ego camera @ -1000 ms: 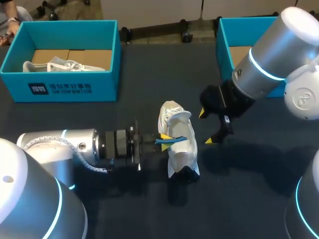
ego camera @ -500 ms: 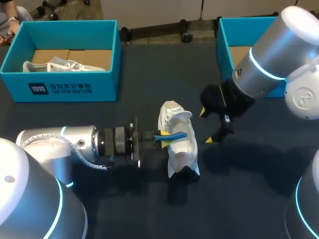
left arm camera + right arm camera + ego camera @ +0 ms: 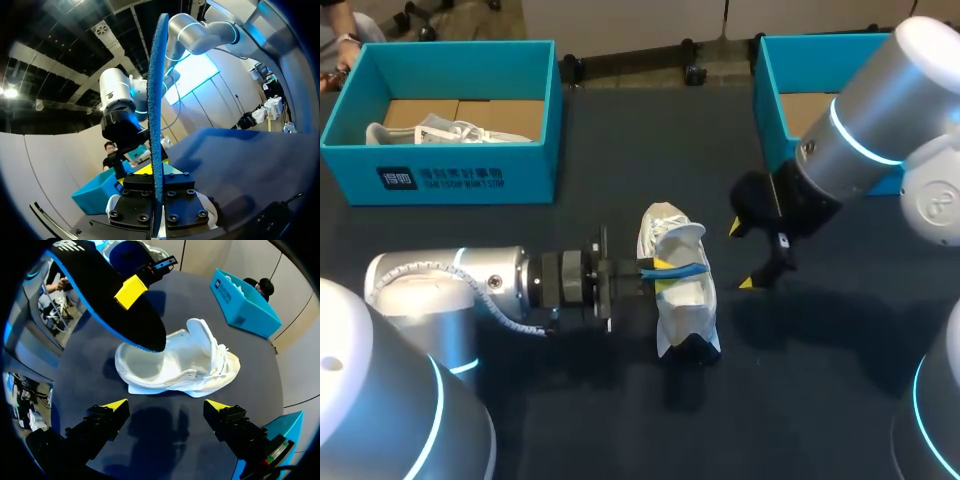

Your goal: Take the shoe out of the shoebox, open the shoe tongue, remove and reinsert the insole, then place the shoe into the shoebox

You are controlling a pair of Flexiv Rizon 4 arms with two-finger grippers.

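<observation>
Now the left jaws, gripping the insole [image 3: 675,270], have advanced from 9 o'clock over the shoe [image 3: 685,305] at desk [image 3: 570,420] centre, likely starting reinsertion, while the right jaws wait open at 2 o'clock.

A white lace-up sneaker [image 3: 682,300] sits at the middle of the dark tabletop, toe far, heel near, tongue lifted and mouth open. A thin black insole with a blue rim [image 3: 107,297] is out of it, pinched on edge in the left pincer [image 3: 658,270], its tip over the mouth. An open teal cardboard shoebox [image 3: 775,95] stands far right; another [image 3: 440,175], far left, holds a white shoe.
</observation>
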